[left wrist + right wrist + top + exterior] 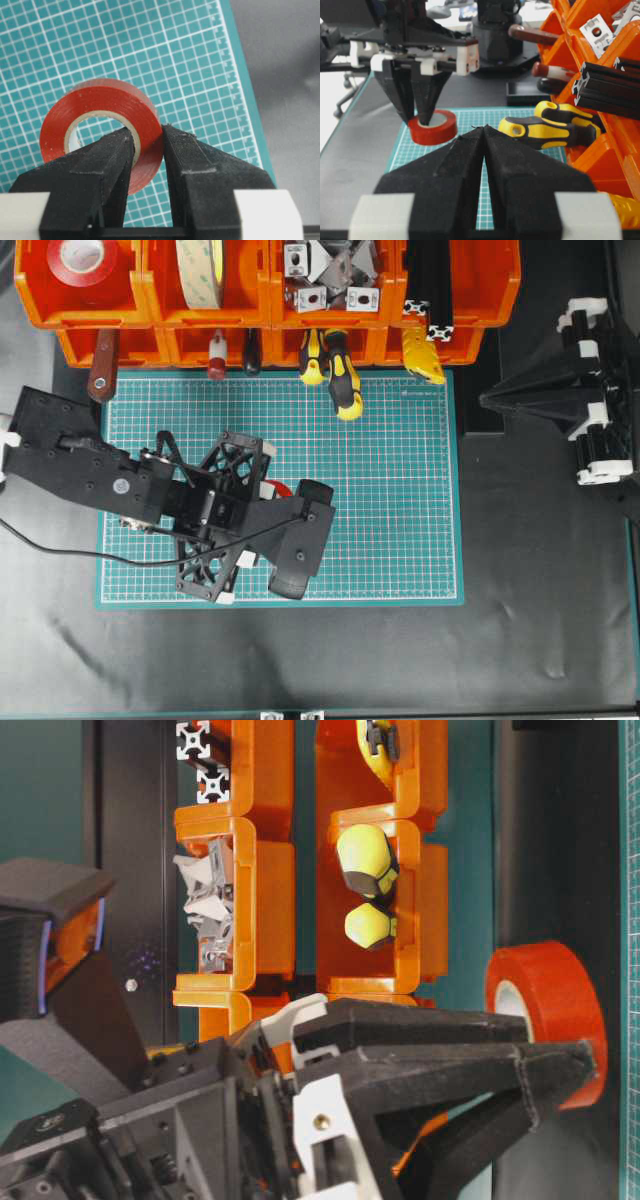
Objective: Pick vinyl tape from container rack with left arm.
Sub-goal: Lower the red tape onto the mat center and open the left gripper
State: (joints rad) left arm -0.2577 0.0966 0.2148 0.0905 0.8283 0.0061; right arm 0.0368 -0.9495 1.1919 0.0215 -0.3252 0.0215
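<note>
The vinyl tape (100,105), a glossy red ring with a pale core, sits in my left gripper (148,131). The gripper is shut on the ring's wall, one finger inside the core and the other outside. In the overhead view the left gripper (290,495) points down over the middle of the green mat, and a sliver of tape (284,486) shows beside it. From the right wrist the tape (432,132) lies flat, held clear above the mat. The orange container rack (150,300) lines the far edge. My right gripper (484,129) is shut and empty, parked at the right (485,398).
The rack's bins hold another red roll (82,260), a cream tape roll (200,270), metal brackets (330,275) and black profiles (430,285). Yellow-black screwdrivers (340,365) and a brown handle (102,365) stick out over the green mat (400,490).
</note>
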